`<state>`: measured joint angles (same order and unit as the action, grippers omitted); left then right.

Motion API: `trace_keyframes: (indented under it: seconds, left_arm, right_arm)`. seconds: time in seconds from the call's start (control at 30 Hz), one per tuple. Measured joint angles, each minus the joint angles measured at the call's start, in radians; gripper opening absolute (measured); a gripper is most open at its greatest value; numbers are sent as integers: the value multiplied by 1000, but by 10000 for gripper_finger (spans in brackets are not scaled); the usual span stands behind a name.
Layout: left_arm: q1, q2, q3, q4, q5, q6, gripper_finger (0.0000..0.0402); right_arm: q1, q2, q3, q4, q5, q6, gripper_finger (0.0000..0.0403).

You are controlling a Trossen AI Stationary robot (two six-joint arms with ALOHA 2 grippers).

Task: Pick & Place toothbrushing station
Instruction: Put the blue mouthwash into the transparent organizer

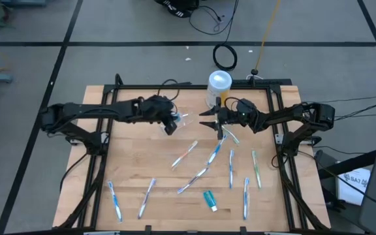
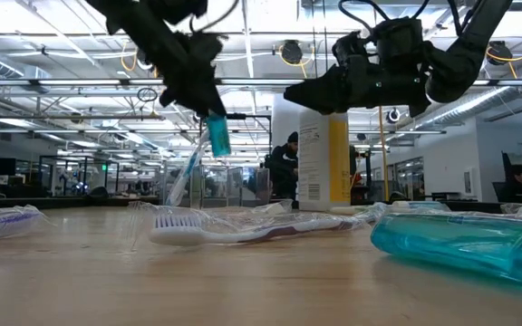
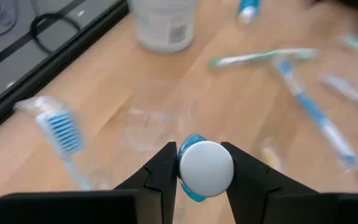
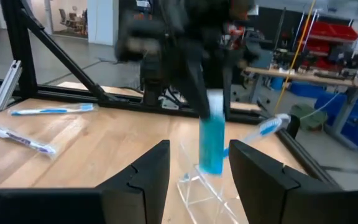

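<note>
My left gripper [image 1: 169, 125] is shut on a small teal toothpaste tube [image 2: 217, 136] and holds it over the small clear cup [image 1: 185, 120]. The cup stands on the table and shows faintly in the left wrist view [image 3: 160, 118]. One blue-bristled toothbrush [image 3: 61, 130] leans out of the cup, or right beside it; I cannot tell which. My right gripper [image 1: 209, 124] is open, level, just right of the cup, its fingers pointing at the cup [image 4: 201, 186] and the tube [image 4: 211, 146]. I see it touch nothing. My left gripper pinches the tube's cap end [image 3: 190, 186] between its two fingers, the round white cap [image 3: 206, 168] facing up at the wrist. The fingers come from above, pointing down. The tube hangs nearly upright below them, its flat end [image 2: 220, 149] clear of the table and above the cup.
A tall yellow canister with a white lid [image 1: 219, 87] stands behind the cup. Several wrapped toothbrushes [image 1: 215, 155] lie scattered over the table's near half, with another teal tube [image 1: 210, 200] near the front edge. A black frame borders the wooden table [image 1: 129, 163].
</note>
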<state>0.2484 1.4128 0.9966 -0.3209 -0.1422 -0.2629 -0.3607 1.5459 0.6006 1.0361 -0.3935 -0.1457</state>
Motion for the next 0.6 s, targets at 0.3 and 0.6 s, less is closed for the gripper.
trace_keyframes:
  seconds: [0.3,0.6]
  left_arm:
    - [48,53,0,-20,-5,-8,112]
    - [82,53,0,-66,-5,-12,112]
  right_arm:
    - [0,0,0,0,0,-57,154]
    - [0,0,0,7,0,-110,152]
